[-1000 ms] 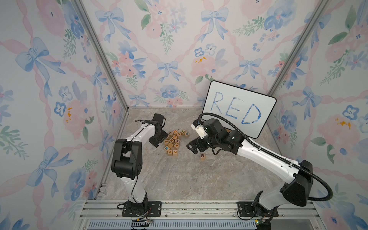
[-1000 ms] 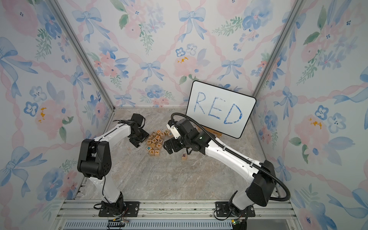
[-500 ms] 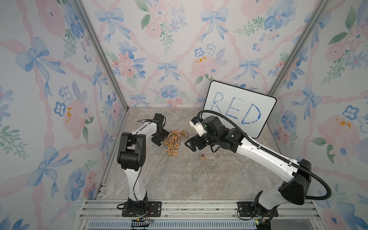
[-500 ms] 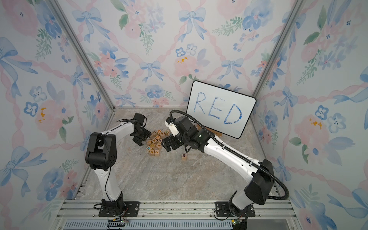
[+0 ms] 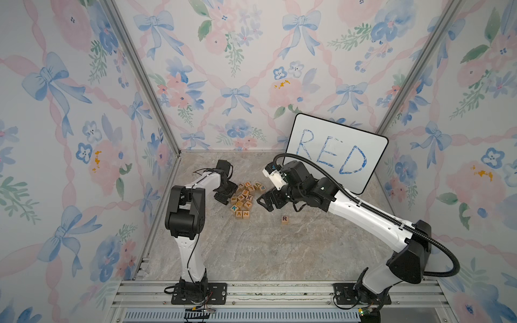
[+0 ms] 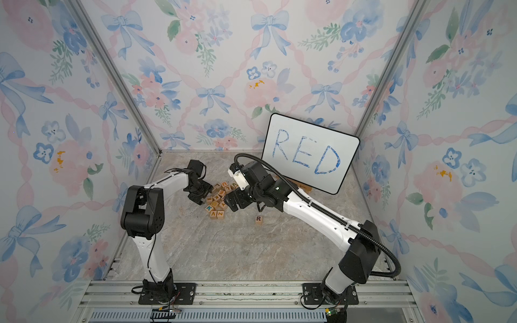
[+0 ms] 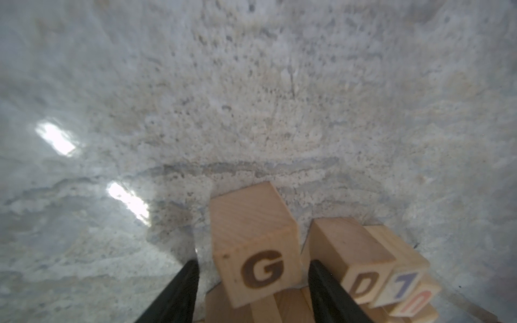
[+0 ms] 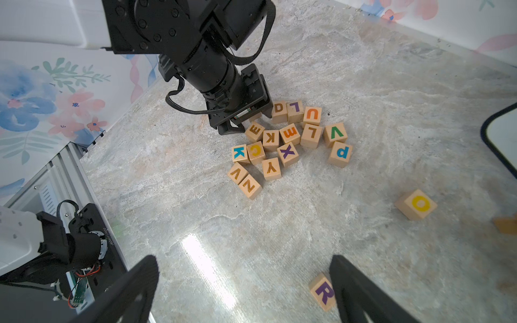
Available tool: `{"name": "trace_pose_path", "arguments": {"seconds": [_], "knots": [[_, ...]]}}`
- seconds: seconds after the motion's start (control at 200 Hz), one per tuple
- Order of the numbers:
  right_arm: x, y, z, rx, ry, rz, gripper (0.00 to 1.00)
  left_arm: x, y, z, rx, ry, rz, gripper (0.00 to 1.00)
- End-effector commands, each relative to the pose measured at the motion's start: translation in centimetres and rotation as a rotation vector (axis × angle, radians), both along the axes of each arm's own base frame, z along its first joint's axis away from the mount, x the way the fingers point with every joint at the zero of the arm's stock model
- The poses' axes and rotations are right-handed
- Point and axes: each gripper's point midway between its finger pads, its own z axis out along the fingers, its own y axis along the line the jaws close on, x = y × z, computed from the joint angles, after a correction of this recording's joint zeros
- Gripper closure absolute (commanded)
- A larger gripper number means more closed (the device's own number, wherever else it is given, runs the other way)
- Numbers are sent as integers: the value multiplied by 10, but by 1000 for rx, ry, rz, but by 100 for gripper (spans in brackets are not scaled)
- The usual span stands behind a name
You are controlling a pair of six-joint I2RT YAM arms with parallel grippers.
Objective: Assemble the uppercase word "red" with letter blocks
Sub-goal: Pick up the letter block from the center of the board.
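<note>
The letter blocks lie in a loose pile (image 5: 242,200) (image 6: 218,200) (image 8: 288,139) on the marble floor. A dark R block (image 5: 284,219) (image 6: 258,219) (image 8: 323,292) sits alone to the pile's right. My left gripper (image 5: 226,194) (image 6: 201,194) (image 7: 253,264) is at the pile's left edge, open. A block with a brown G (image 7: 257,251) sits between its fingers, with a gap on each side. A D block (image 7: 361,282) (image 8: 279,107) is right beside it, and an orange E block (image 8: 289,133) lies mid-pile. My right gripper (image 5: 264,202) (image 6: 230,202) (image 8: 243,263) hovers open and empty right of the pile.
A white board (image 5: 335,156) (image 6: 307,156) with blue "RED" leans at the back right wall. A yellow O block (image 8: 416,204) lies apart near the board. Floral walls close three sides, and a metal rail (image 5: 251,290) runs along the front.
The left arm's elbow has swung right while its gripper stayed at the pile's edge, jaws slightly narrower. The right gripper has drifted a little left toward the pile.
</note>
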Motion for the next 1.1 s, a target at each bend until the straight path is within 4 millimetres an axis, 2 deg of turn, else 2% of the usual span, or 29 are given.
{"name": "trace_pose_path", "arguments": {"seconds": [0.0, 0.19, 0.4, 0.705, 1.09], "knots": [[-5, 8, 4, -1, -3, 37, 3, -7, 0, -2, -33, 22, 53, 36], [-8, 10, 4, 2, -2, 44, 3, -12, -4, -6, -70, 35, 99, 40], [-12, 12, 2, -8, -3, 56, 3, -19, 0, 2, -72, 27, 144, 42], [-13, 10, 0, -11, -10, 51, 3, -31, -1, 4, -81, 38, 159, 41], [-13, 9, -3, -14, -8, 49, 3, -14, -14, 15, -110, 6, 184, 41]]}}
